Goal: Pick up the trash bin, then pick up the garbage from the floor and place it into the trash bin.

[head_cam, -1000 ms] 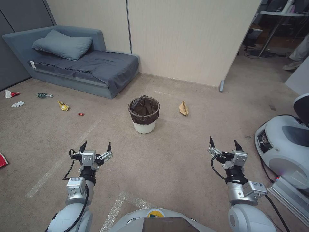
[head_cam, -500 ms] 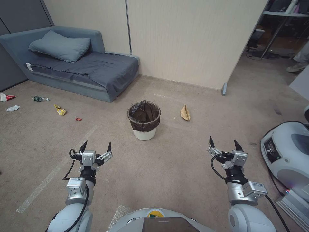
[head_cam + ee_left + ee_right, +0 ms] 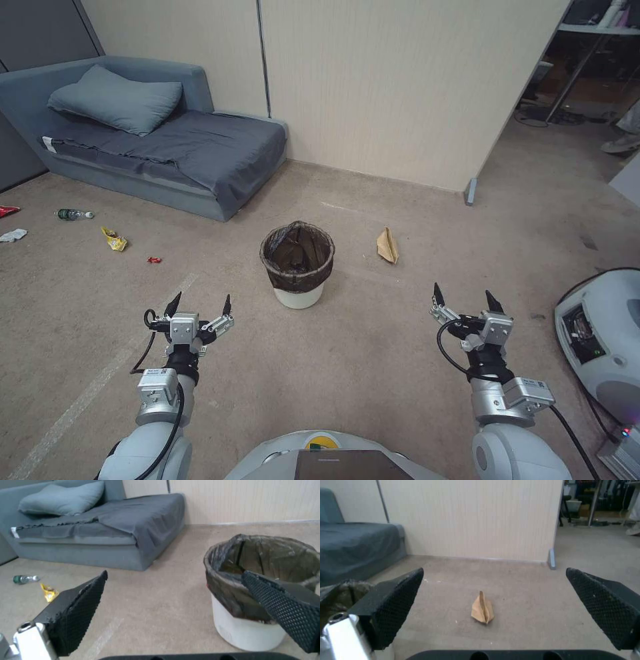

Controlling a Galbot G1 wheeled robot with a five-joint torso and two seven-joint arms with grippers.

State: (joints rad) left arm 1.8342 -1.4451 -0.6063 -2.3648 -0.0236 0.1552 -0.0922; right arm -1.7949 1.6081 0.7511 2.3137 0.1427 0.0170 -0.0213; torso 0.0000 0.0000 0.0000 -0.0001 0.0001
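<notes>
The trash bin (image 3: 297,265) stood upright on the carpet ahead, between the arms, a tan paper bag (image 3: 387,245) near its right. A yellow wrapper (image 3: 114,239) and green bottle (image 3: 72,214) lay far left by the sofa (image 3: 160,143). The left gripper (image 3: 198,307) and right gripper (image 3: 466,297) hovered with jaws wide, holding nothing.

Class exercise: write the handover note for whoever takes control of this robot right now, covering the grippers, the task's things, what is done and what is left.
Left gripper: open, empty, held above the carpet short of the trash bin.
Right gripper: open, empty, likewise.
Trash bin stands upright on the floor ahead, between the arms.
Tan paper bag lies to its right; yellow snack wrapper, green bottle and tiny red wrapper lie far left by the sofa.
Done: nothing picked up.
Left: lift the bin, collect all litter.
</notes>
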